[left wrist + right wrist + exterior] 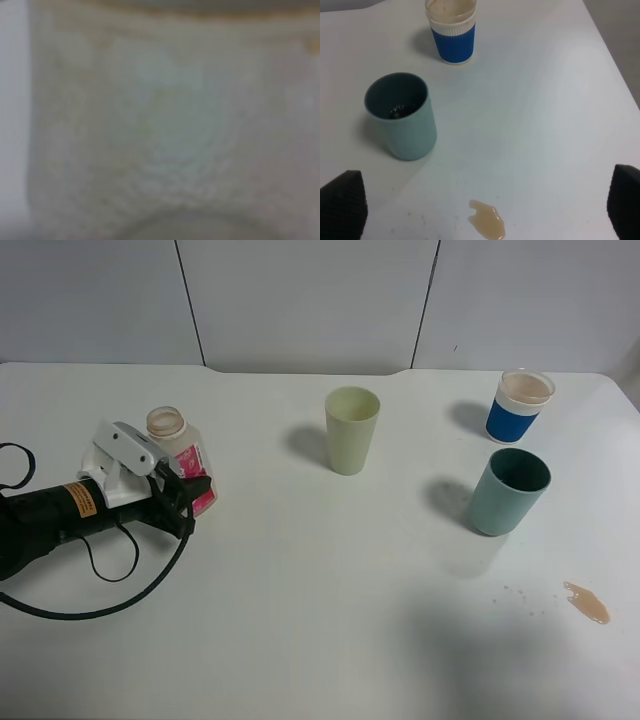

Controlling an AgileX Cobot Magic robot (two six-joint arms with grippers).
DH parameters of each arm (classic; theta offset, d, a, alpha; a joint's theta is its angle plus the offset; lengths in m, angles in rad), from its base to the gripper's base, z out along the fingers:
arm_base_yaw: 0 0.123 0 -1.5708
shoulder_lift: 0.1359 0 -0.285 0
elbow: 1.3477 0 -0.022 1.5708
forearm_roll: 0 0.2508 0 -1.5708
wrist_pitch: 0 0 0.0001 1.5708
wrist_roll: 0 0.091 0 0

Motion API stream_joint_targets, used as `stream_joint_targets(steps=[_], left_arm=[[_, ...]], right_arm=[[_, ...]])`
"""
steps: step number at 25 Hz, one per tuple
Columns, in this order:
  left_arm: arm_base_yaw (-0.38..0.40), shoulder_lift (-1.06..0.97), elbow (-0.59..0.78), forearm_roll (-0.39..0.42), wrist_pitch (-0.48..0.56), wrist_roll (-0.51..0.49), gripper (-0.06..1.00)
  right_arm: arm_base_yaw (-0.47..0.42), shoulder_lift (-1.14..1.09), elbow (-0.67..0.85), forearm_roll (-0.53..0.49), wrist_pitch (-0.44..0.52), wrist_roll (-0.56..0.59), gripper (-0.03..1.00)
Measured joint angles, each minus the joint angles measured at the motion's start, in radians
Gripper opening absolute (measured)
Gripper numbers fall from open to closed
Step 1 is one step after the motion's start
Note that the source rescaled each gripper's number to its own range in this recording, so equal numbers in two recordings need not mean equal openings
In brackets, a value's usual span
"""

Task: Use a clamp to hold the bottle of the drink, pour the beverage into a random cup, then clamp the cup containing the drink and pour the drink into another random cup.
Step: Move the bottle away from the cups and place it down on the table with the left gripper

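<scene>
The drink bottle [178, 450], clear with a pink label and an open neck, stands upright at the left of the table. My left gripper [185, 495] is shut on the bottle's lower body; the left wrist view is a pale blur of something very close. A blue paper cup [522, 405] [452, 35] holds tan drink. In front of it stands a teal cup [510, 490] [402, 117] with only a few drops inside. A pale green cup [352, 428] stands mid-table. My right gripper [485, 195] hovers open above the table near the teal cup, holding nothing.
A small puddle of spilled tan drink [587, 602] [487, 222] lies near the right front of the white table [320, 620], with a few droplets beside it. The left arm's black cable [100, 590] loops over the table at the left.
</scene>
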Motion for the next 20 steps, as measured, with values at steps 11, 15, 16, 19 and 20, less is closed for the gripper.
stream_joint_targets(steps=[11,15,16,19,20], left_arm=[[0.0,0.004,0.0,0.001,-0.007,0.009,0.05],[0.0,0.004,0.0,0.022,-0.006,0.009,0.35],[0.0,0.004,0.0,0.028,-0.005,0.009,0.53],[0.0,0.004,0.0,0.032,-0.005,0.0,0.9],[0.0,0.003,0.0,0.032,-0.005,0.0,0.94]], right_arm=[[0.0,0.0,0.0,0.0,0.0,0.0,0.85],[0.0,0.0,0.0,0.0,0.0,0.0,0.85],[0.0,0.0,0.0,0.0,0.0,0.0,0.85],[0.0,0.0,0.0,0.0,0.0,0.0,0.85],[0.0,0.0,0.0,0.0,0.0,0.0,0.85]])
